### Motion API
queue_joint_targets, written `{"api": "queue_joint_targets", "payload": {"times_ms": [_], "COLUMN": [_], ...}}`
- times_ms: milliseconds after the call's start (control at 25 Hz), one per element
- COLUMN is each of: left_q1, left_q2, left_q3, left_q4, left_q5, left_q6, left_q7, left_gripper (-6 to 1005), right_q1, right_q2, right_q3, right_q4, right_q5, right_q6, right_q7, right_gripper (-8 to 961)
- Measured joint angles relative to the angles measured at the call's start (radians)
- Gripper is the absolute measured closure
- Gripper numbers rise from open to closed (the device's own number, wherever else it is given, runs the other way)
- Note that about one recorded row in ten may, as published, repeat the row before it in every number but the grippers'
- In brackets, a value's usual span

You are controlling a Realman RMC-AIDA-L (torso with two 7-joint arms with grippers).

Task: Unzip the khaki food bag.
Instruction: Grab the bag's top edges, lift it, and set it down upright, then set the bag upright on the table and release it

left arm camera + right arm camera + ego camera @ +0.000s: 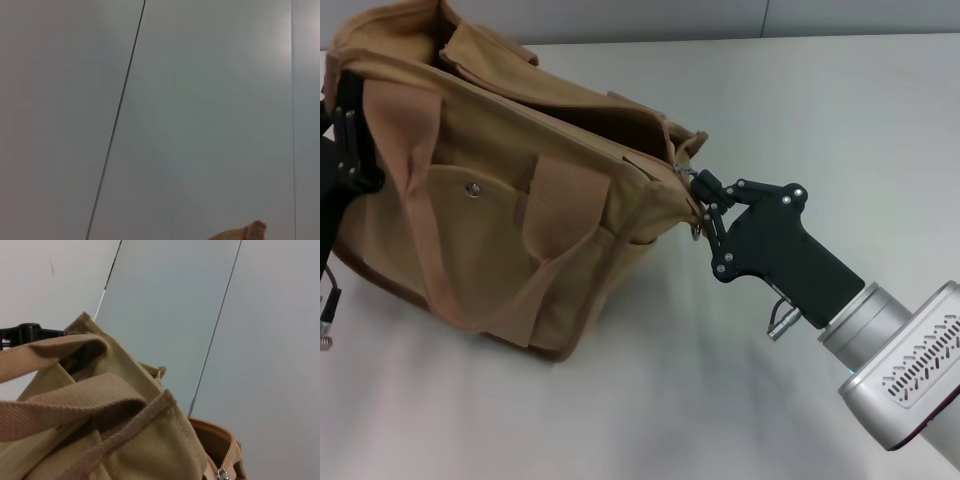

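The khaki food bag [510,190] lies tilted, its top gaping open.

Bright, even light from above. Soft shadow under the bag [510,200] on the desk [840,120], toward the near side. Mild glare on the pale wall [200,100]. Bag weave close up slightly soft.

The bag [510,190] is khaki canvas throughout, its handles [555,215] a slightly warmer tan, with darker brown trim along the bottom edge. A silver snap [473,189] dots the front pocket, and the zipper pull [684,170] at the bag's 3 o'clock end is silver metal. The right gripper [705,200] is matte black with small silver screws; the wrist behind it is silver-grey. The left gripper [350,140], at 9 o'clock, is black. The table [820,120] is plain off-white.
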Motion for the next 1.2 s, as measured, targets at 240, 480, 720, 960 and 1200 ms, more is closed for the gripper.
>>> {"api": "queue_joint_targets", "payload": {"times_ms": [240,480,720,960,1200], "left_q1": [0.004,0.010,0.012,0.010,0.010], "left_q2": [0.000,0.001,0.002,0.002,0.000], "left_q3": [0.000,0.000,0.000,0.000,0.000], "left_q4": [0.000,0.002,0.003,0.007,0.003], "left_q5": [0.000,0.000,0.000,0.001,0.001], "left_q6": [0.005,0.005,0.002,-0.002,-0.003], "left_q7": [-0.001,-0.001,-0.001,-0.001,-0.001], "left_gripper": [957,955,952,949,947], "right_q1": [-0.001,-0.022,-0.032,-0.050,-0.041], "right_q2": [0.000,0.000,-0.008,-0.002,0.000], "right_q3": [0.001,-0.009,-0.010,-0.011,-0.001], "right_q4": [0.005,-0.021,-0.185,-0.248,-0.118], "right_q5": [0.002,-0.006,-0.181,-0.377,-0.473], "right_q6": [-0.011,-0.154,-0.296,-0.335,-0.144], "right_q7": [0.025,0.200,0.590,0.729,0.689], "right_gripper": [927,884,646,446,323]}}
